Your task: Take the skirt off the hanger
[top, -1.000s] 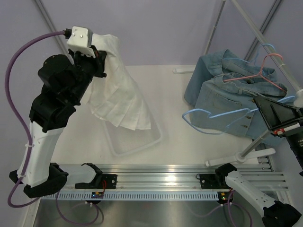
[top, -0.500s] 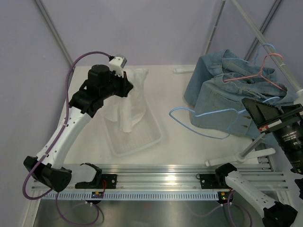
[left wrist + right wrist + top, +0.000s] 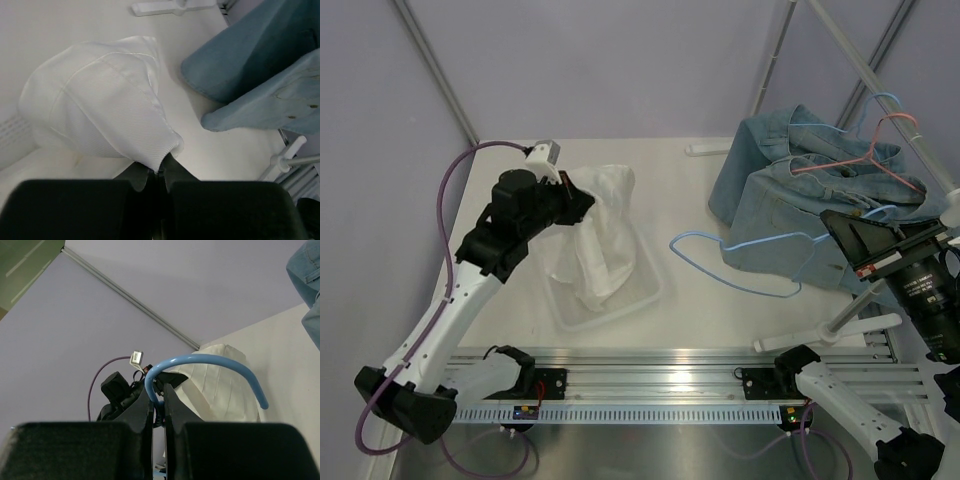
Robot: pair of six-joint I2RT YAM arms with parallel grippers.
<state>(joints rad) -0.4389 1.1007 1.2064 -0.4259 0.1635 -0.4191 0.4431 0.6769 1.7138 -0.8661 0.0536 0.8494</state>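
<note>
The white skirt hangs from my left gripper, which is shut on its top edge; its lower part lies crumpled in a clear plastic bin. In the left wrist view the skirt bulges out from between the closed fingers. My right gripper at the right is shut on the hook of a bare blue hanger, which sticks out leftward above the table. In the right wrist view the blue hook curves up from the closed gripper, with the skirt beyond.
Blue denim garments hang at the back right, on a pink hanger and another blue hanger. A clothes rack's slanted pole and white base stand at right. Denim shows in the left wrist view.
My left arm has come down and forward, lowering the skirt from high above the table into the bin. The blue hanger in my right gripper has shifted left.
</note>
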